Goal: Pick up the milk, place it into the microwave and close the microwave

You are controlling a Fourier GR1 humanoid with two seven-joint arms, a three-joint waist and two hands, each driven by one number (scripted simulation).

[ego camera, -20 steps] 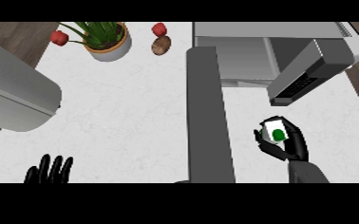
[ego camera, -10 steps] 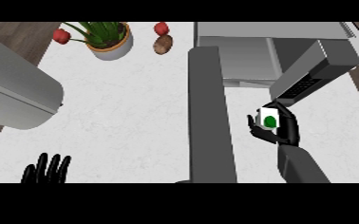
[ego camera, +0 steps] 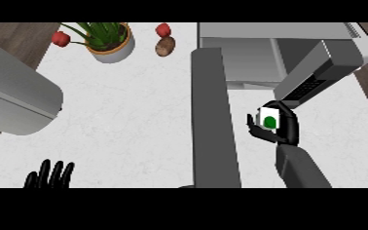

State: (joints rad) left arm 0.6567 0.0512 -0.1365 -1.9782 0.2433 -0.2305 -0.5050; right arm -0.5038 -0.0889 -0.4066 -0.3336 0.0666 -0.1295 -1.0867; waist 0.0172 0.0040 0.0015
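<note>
Right hand (ego camera: 282, 130) grips the milk (ego camera: 269, 117) beside the open microwave (ego camera: 287, 61).

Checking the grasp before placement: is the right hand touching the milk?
Touching. The head view shows the right hand with its fingers curled round the milk, just below the open microwave door in the picture.

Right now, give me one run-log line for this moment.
phase: carrying | right hand: curled round milk, beside door | microwave: open, milk not yet inside | left hand: open, resting at lower left
</note>
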